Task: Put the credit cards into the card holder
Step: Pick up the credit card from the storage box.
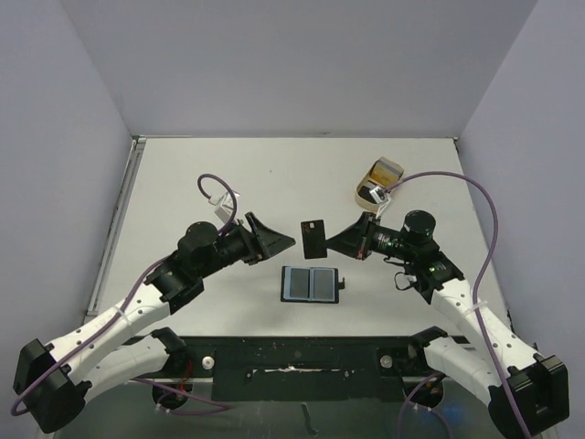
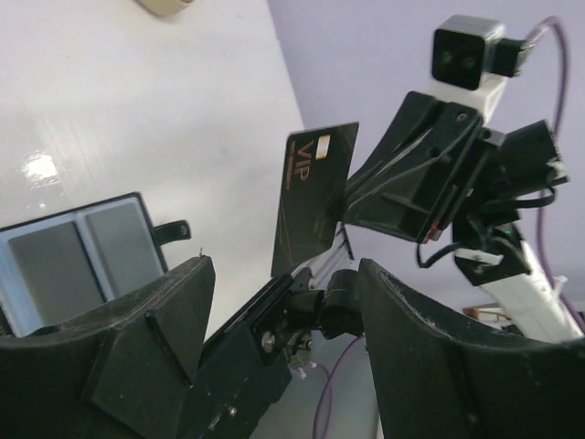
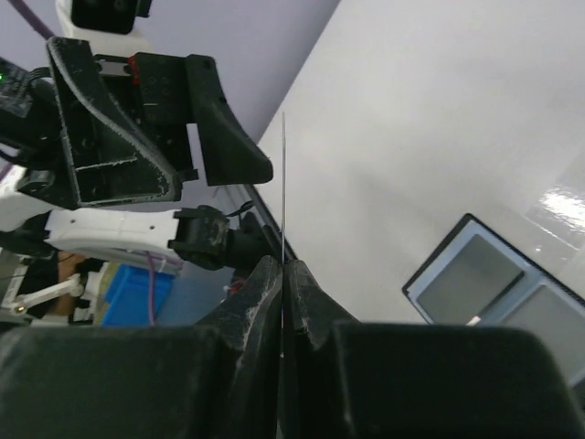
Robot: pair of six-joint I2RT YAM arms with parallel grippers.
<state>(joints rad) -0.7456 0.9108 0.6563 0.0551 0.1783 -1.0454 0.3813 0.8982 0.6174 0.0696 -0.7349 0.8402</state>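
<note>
Top external: right gripper [image 1: 334, 241] reaches left, pinching thin dark rectangular card [image 1: 315, 238] upright; left gripper [image 1: 277, 240] faces it, jaws wide, empty; black bifold card holder [image 1: 311, 284] lies open, base-side of both.

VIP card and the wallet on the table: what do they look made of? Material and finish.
VIP card: likely thin rigid plastic, dark and slightly glossy with gold print. It shows no bend, and edge-on it is a hairline in the right hand.
Card holder: matte black, probably leather or faux leather. The inner panels are bluish-grey, maybe clear plastic windows, but I can't confirm.
</note>
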